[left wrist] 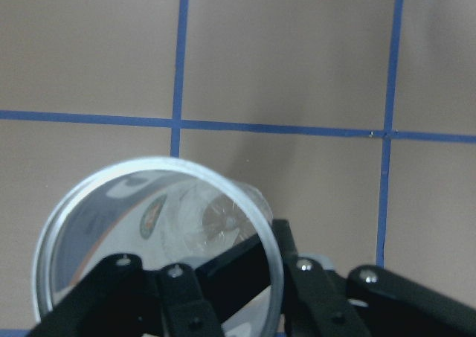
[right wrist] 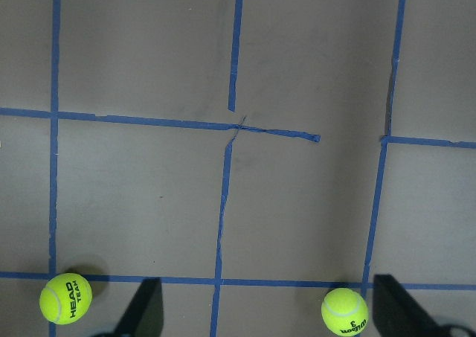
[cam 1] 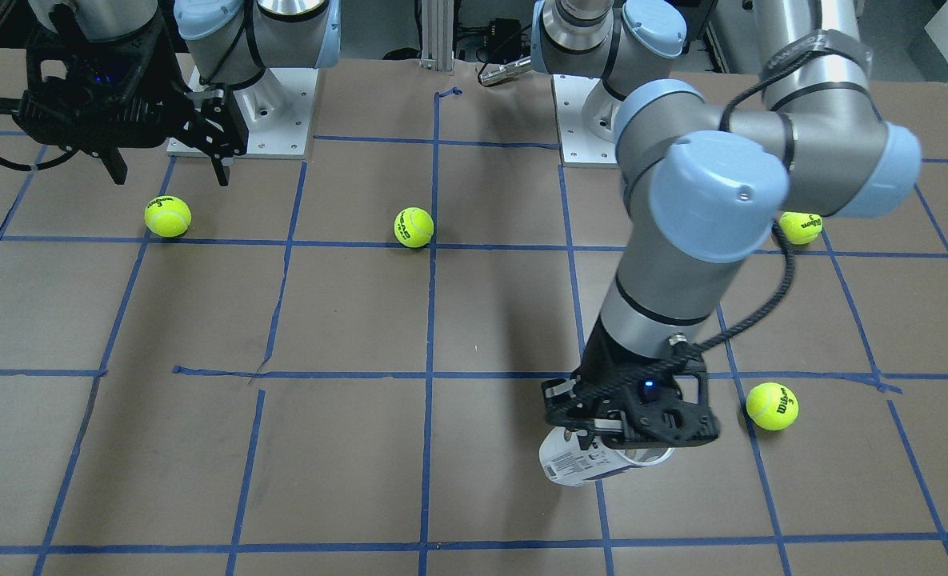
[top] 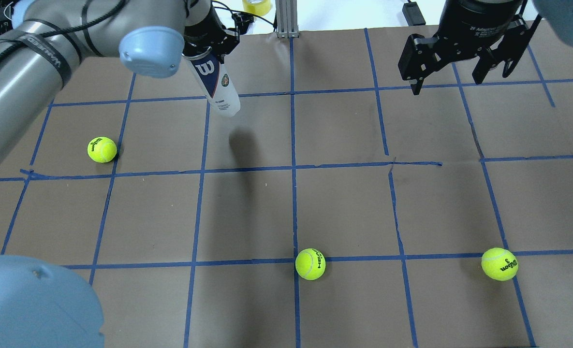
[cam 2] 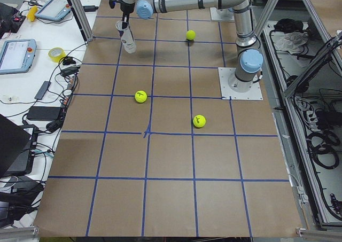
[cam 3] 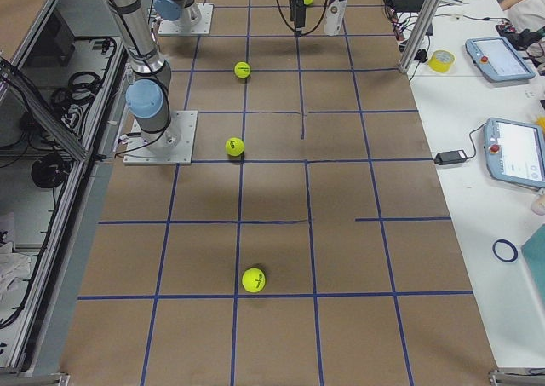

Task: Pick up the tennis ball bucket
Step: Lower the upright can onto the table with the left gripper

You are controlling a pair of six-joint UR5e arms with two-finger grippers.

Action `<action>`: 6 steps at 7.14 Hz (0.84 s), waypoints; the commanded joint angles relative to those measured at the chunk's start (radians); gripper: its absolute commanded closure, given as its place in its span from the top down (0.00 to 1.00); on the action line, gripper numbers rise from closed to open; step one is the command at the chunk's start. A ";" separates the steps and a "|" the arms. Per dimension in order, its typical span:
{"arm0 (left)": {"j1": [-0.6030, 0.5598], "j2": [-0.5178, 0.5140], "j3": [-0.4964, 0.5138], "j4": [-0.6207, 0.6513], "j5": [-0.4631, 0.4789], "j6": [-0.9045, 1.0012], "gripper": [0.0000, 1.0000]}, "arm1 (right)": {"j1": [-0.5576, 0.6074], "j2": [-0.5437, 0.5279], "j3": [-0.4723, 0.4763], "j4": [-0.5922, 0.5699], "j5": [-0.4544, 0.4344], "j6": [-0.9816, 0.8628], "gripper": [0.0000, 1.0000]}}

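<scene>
Black jaws of left gripper (left wrist: 279, 266) pinched on the clear rim (left wrist: 97, 188) of the tennis ball bucket (top: 217, 84), half in, half out, for a firm hold. Hanging tilted off the table (top: 339, 208), upper left overhead. Upper right, right gripper (top: 448, 79) wide open, empty, out of the way.

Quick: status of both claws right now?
Left claw: closed on the tennis ball bucket, which is off the table.
Right claw: open, holding nothing.
</scene>
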 commanded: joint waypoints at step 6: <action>-0.046 -0.002 -0.105 0.048 -0.004 0.039 0.30 | -0.002 0.000 0.003 -0.001 0.003 -0.005 1.00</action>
